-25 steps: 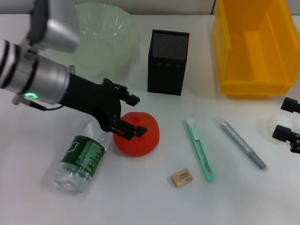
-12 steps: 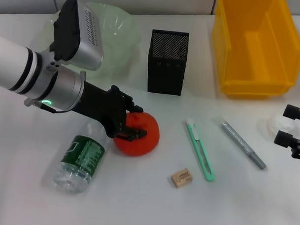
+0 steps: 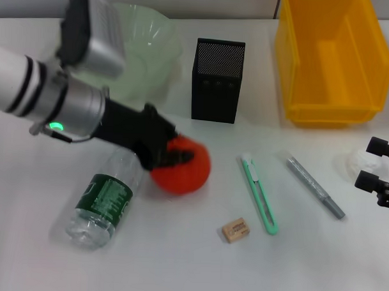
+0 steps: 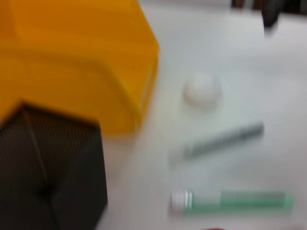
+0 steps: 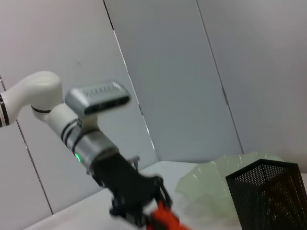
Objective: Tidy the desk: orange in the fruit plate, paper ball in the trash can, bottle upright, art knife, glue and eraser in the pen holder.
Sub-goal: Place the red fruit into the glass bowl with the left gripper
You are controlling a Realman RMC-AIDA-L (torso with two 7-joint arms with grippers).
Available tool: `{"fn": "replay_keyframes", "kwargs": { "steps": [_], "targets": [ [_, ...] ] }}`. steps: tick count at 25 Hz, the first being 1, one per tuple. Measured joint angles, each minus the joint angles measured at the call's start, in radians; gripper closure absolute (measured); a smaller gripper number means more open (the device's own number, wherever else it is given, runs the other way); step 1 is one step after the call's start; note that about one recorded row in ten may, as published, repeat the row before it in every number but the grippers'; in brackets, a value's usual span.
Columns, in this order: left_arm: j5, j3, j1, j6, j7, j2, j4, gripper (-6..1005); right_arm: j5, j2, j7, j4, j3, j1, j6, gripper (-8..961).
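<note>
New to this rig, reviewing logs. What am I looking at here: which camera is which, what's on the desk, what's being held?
A two-armed robot. One picture is from its head, looking down; the others are from each wrist. The left gripper is shut on the orange; the right gripper sits open by the paper ball. On the desk: a lying bottle, art knife, glue, eraser, pen holder, fruit plate, trash can.

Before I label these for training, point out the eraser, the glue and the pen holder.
eraser (image 3: 235, 230): head view, middle of its top face.
glue (image 3: 315, 187): head view, midway along the stick.
pen holder (image 3: 215, 93): head view, front mesh wall.
</note>
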Motion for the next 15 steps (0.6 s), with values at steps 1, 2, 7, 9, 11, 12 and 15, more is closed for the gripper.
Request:
{"fn": "replay_keyframes", "kwargs": {
  "steps": [1, 2, 7, 9, 11, 12, 15],
  "targets": [
    [0.000, 0.000, 0.000, 0.000, 0.000, 0.000, 0.000, 687, 0.000, 0.000, 0.000, 0.000, 0.000, 0.000, 0.000, 119],
    [-0.042, -0.032, 0.006, 0.021, -0.004, 0.002, 0.015, 699, 0.001, 0.000, 0.001, 0.000, 0.000, -0.001, -0.001, 119],
    [-0.220, -0.264, 0.017, 0.069, 0.001, 0.008, 0.037, 762, 0.002, 0.004, 0.001, 0.000, 0.001, -0.002, 0.000, 118],
    [-0.248, -0.355, 0.018, 0.023, 0.002, 0.006, 0.024, 805, 0.003, 0.005, 0.001, 0.001, 0.001, -0.001, 0.000, 118],
    [-0.281, -0.415, 0.018, -0.081, 0.004, 0.005, -0.012, 779, 0.003, 0.005, 0.001, 0.008, 0.002, 0.001, 0.000, 118],
    [-0.296, -0.427, 0.019, -0.141, 0.005, 0.006, -0.032, 767, 0.003, 0.006, 0.001, 0.016, 0.002, 0.001, 0.000, 118],
    [-0.315, -0.415, 0.015, -0.339, 0.030, 0.005, -0.098, 728, 0.003, 0.006, 0.001, 0.033, 0.002, 0.003, 0.001, 118]
  ]
}}
